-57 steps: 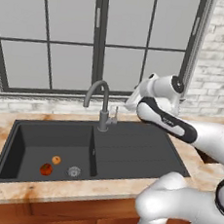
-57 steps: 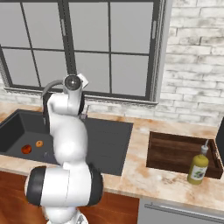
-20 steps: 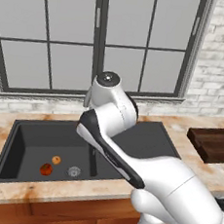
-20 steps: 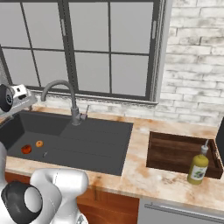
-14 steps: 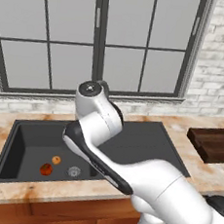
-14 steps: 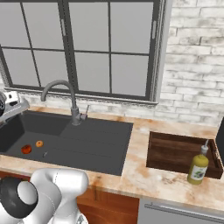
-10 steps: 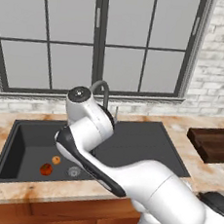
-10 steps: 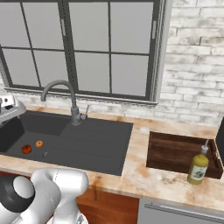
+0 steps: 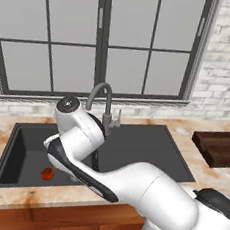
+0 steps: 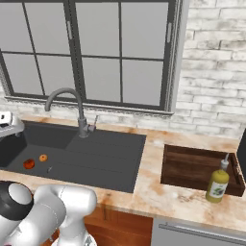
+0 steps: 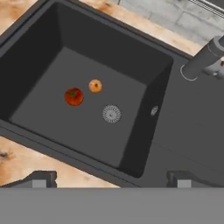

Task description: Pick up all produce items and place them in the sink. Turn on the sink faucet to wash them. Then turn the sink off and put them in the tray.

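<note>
Because the red tomato [image 11: 74, 96] and orange ball [image 11: 95, 85] in the sink [image 11: 144, 113] look small, round, roll-prone: grip across the widest girth, gripper [image 11: 109, 177] fully open, empty.

Sink [image 10: 96, 158] set in the counter [image 10: 153, 192] below the window [image 10: 96, 53], faucet [image 10: 79, 113] behind its basin, tomato [image 11: 74, 96] and smaller ball [image 11: 95, 85] side by side on the basin floor near the drain [image 11: 111, 113]; tray [image 10: 192, 168] right of sink, a bottle [image 10: 217, 184] in front of it.
</note>
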{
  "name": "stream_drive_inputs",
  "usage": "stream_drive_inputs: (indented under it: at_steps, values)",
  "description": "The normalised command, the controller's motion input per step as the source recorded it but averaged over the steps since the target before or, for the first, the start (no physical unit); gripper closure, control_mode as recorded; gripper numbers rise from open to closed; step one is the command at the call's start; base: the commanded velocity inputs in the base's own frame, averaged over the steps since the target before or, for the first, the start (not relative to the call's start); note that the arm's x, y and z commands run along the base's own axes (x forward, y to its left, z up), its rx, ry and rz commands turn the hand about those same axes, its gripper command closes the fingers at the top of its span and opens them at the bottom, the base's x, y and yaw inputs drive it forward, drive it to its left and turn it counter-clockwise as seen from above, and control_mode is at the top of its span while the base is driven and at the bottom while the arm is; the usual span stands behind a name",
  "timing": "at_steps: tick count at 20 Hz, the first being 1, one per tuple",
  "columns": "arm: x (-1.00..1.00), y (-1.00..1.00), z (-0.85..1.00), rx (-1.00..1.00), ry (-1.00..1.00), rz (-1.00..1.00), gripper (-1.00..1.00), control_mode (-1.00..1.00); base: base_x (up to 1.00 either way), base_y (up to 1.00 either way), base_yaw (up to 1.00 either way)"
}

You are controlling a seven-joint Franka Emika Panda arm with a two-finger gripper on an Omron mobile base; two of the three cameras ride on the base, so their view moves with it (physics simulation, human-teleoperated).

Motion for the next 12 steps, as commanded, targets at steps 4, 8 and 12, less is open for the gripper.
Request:
stream_drive_inputs:
  at_steps: [4, 8, 12]
  values:
    - [0.14, -0.07, -0.21, 0.01, 0.09, -0.02, -1.0, -1.0, 0.0, 0.0, 0.0]
    - [0.53, 0.0, -0.4, 0.0, 0.08, -0.07, -1.0, -1.0, 0.0, 0.0, 0.0]
    - [0.6, 0.0, -0.49, 0.01, 0.04, -0.09, -1.0, -1.0, 0.0, 0.0, 0.0]
